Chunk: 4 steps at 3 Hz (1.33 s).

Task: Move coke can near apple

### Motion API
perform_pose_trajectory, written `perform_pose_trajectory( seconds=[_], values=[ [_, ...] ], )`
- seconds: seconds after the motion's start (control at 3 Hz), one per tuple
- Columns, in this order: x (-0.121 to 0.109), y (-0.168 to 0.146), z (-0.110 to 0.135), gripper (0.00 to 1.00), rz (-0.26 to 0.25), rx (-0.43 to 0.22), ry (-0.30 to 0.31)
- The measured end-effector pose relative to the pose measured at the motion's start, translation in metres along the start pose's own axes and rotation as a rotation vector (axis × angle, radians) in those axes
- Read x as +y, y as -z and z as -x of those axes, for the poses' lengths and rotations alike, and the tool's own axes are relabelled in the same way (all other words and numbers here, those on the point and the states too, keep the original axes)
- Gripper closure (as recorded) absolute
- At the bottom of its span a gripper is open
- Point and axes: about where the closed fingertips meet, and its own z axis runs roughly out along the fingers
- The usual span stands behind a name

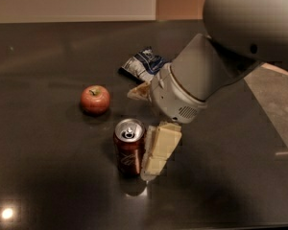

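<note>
Can (129,148) stands upright mid-table, nearer the front edge, top unopened. End effector (152,164) sits just beside its right side; open, not yet gripping. Apple (95,99) apart, leftward. Snack bag (143,65) farther back. Dark glossy table (48,176).

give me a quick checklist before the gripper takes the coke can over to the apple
1. Dark-red cylindrical coke can upright on the dark glossy table: ok.
2. Cream plastic gripper low beside the can, on the side away from the apple: ok.
3. Can firmly grasped: not yet.
4. Small round red apple in view, apart from the can: ok.
5. Nothing lying between can and apple: ok.
6. Blue-and-white foil snack bag off that path, behind the arm: ok.
</note>
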Motion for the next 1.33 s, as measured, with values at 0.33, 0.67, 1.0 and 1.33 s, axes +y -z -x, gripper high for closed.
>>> perform_pose_trajectory(
  seconds=[0.33, 0.67, 1.0, 1.33],
  values=[
    [0.003, -0.01, 0.003, 0.17, 0.021, -0.005, 0.017],
    [0.001, -0.015, 0.004, 0.4, 0.041, -0.016, 0.012],
    [-0.008, -0.01, 0.007, 0.64, 0.043, -0.041, -0.017],
    [-0.037, 0.0, 0.008, 0.87, -0.009, -0.042, -0.072]
  ],
)
